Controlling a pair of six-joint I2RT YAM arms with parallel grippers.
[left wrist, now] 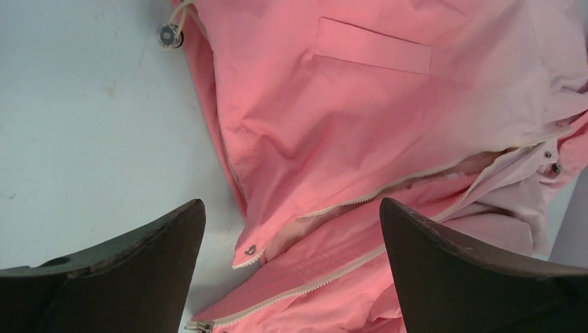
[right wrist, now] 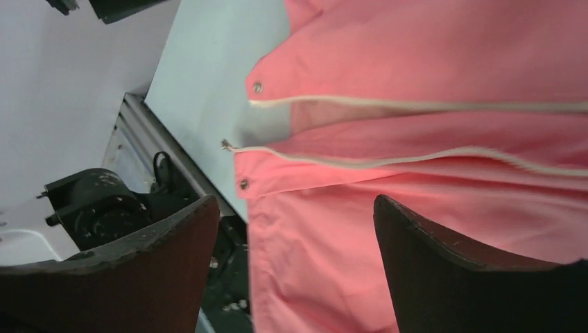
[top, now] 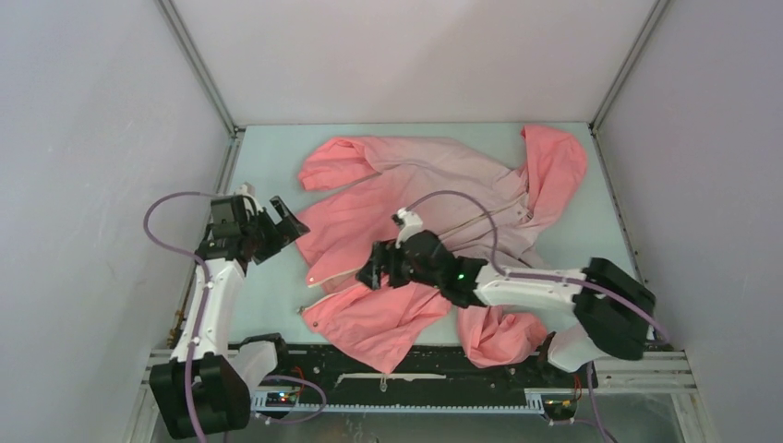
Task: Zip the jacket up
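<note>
Beyond left claw [left wrist: 291, 202], jacket [left wrist: 312, 118] pocket flap [left wrist: 371, 54]

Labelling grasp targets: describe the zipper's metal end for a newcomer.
A pink jacket lies on the table. Follow its nearer whitish zipper strip toward the left arm; the small metal piece sits at its tip, unlike the round snaps in the fabric.

Left arm [top: 212, 305] rises steeply from its base, wrist bent, left gripper [top: 284, 224] pointing right, jaws wide apart, nothing between. Right arm [top: 526, 288] stretched low leftward, right gripper [top: 373, 273] angled down, jaws spread, empty.
</note>
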